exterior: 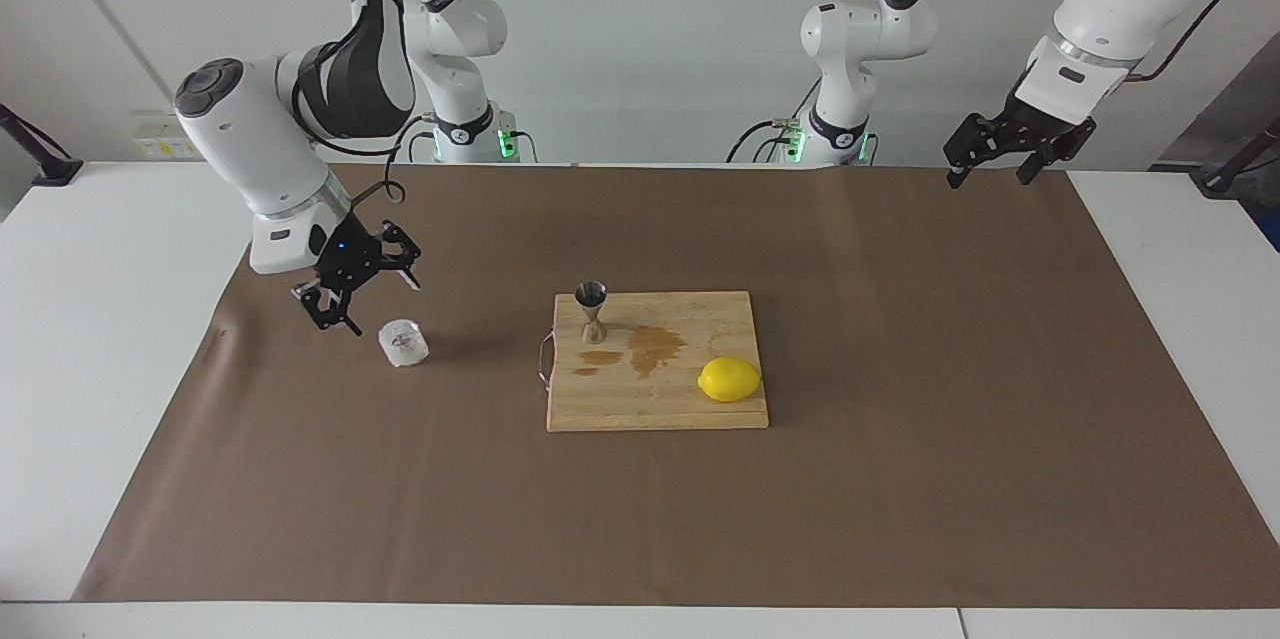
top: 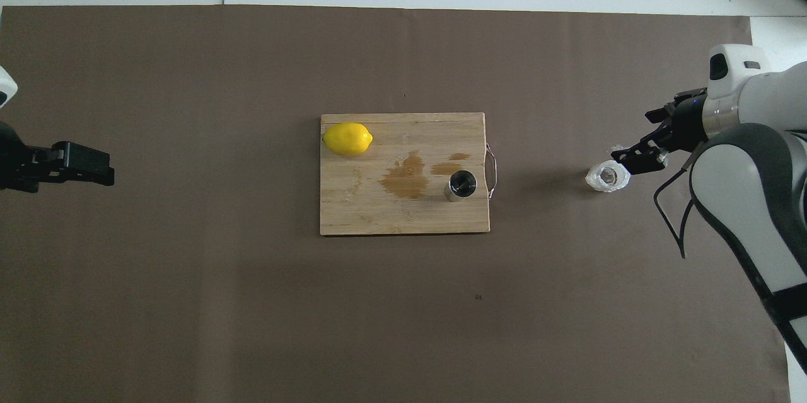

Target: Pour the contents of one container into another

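Note:
The clear faceted glass tumbler (exterior: 403, 343) stands on the brown mat toward the right arm's end of the table; it also shows in the overhead view (top: 607, 176). My right gripper (exterior: 365, 304) is open and empty, raised well above the table near the glass; it also shows in the overhead view (top: 643, 139). The steel jigger (exterior: 592, 311) stands upright on the wooden cutting board (exterior: 660, 409), at the corner by its metal handle, and shows from above (top: 461, 186). My left gripper (exterior: 990, 174) is open and empty and waits raised over the mat's edge at the left arm's end (top: 94, 169).
A yellow lemon (exterior: 729, 380) lies on the board's corner toward the left arm's end (top: 347, 139). A wet brown stain (exterior: 652, 349) spreads on the board beside the jigger. The brown mat (exterior: 900, 479) covers most of the white table.

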You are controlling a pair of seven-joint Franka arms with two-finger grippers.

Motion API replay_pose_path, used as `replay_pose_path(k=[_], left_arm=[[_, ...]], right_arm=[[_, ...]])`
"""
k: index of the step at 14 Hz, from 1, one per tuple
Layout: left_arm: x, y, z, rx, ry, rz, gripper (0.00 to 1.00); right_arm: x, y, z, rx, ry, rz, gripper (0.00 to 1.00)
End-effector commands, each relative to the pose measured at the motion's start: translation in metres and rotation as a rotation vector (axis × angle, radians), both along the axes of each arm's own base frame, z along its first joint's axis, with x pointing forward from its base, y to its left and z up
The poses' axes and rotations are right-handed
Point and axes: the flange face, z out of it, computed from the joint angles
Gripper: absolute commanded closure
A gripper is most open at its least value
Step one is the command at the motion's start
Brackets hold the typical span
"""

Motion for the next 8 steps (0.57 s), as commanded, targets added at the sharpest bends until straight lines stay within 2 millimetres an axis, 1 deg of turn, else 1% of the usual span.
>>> replay_pose_path(k=[1,5,8], left_arm=[[-0.006,0.001,0.003,0.003,0.006,0.005,0.00],[-0.006,0.001,0.003,0.003,0.006,0.005,0.00],[-0.006,0.001,0.003,0.003,0.006,0.005,0.00]], right_arm=[[-0.014,0.015,0.015,-0.031,0.024,-0.102,0.00],[-0.018,0.040,0.027,-0.104,0.022,-0.240,0.00],[-0.025,0.042,0.043,-0.086,0.048,-0.433,0.00]])
